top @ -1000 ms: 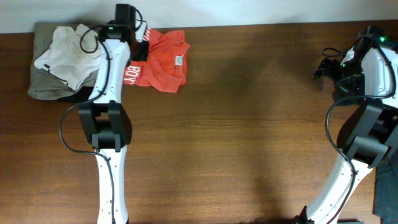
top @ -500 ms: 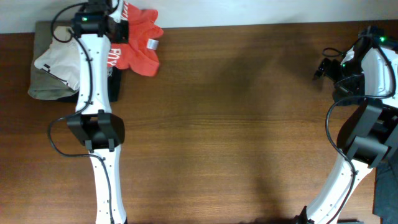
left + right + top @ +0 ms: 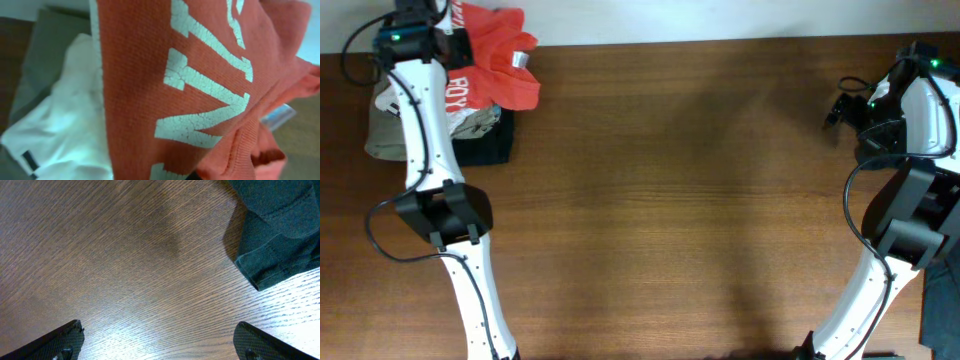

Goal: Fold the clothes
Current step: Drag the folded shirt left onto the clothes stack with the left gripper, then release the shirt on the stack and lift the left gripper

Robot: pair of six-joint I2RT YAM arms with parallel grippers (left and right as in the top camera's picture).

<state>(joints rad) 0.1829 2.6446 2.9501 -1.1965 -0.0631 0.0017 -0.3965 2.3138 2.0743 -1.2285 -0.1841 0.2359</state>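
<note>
Red-orange T-shirt (image 3: pixel 505 68) clenched by left gripper (image 3: pixel 450 42) at tabletop (image 3: pixel 700 200) far-left corner; soft, light, limp, shoulder seams judged best hold. Right gripper (image 3: pixel 159 341) splayed, empty.

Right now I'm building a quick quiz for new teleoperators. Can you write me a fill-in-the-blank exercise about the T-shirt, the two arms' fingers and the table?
The left fingers grip the red-orange T-shirt, whose lettering is ____.
The right fingers stand wide ____, holding nothing.
The table under both arms is brown ____.
Missing words: white; open; wood.
</note>
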